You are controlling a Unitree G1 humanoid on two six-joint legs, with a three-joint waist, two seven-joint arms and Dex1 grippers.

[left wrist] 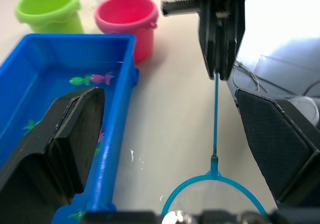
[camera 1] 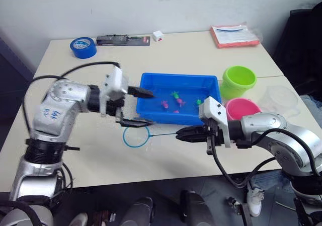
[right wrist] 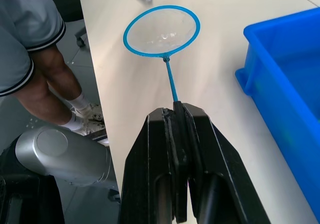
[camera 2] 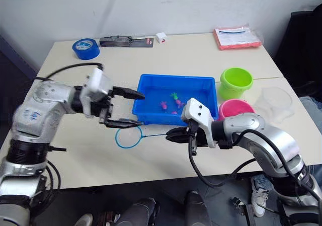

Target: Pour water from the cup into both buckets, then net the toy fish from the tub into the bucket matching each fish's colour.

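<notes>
**A:** Nearest the tabletop's [camera 1: 90, 160] front edge, what is the right tool [camera 1: 182, 134] holding?

**B:** Its two black fingers are closed on the thin stick handle of the small blue-rimmed round mesh net [camera 1: 136, 136]. The hoop lies flat on the pale surface, just in front of the tub's near left corner, and the handle runs rightward from it to the tool.

**A:** And the left tool [camera 1: 141, 106]?

**B:** Spread wide and empty. One finger reaches over the left end of the shallow rectangular bright blue plastic tub [camera 1: 151, 81], the other hangs just above the hoop's far rim.

**A:** So what does the next move turn on?

**B:** The net's long axis lies along the tub's front wall, hoop toward the robot's left. The tiny pink and green plastic toy fish [camera 1: 178, 101] sit in the tub beyond that wall, behind the handle rather than the hoop. By my reading the right arm must lift the hoop over the rim and sweep it back toward the fish. It alone has the net.

**A:** Farther back?

**B:** The bright pink round plastic bucket [camera 1: 242, 107] stands just right of the tub beside the right wrist, with the lime green round plastic bucket [camera 1: 238, 80] behind it. The clear, colourless plastic cup [camera 1: 279, 99] is to their right. Whether the buckets hold water, I cannot tell. A blue tape roll [camera 1: 83, 47] rests at the far left.
</notes>
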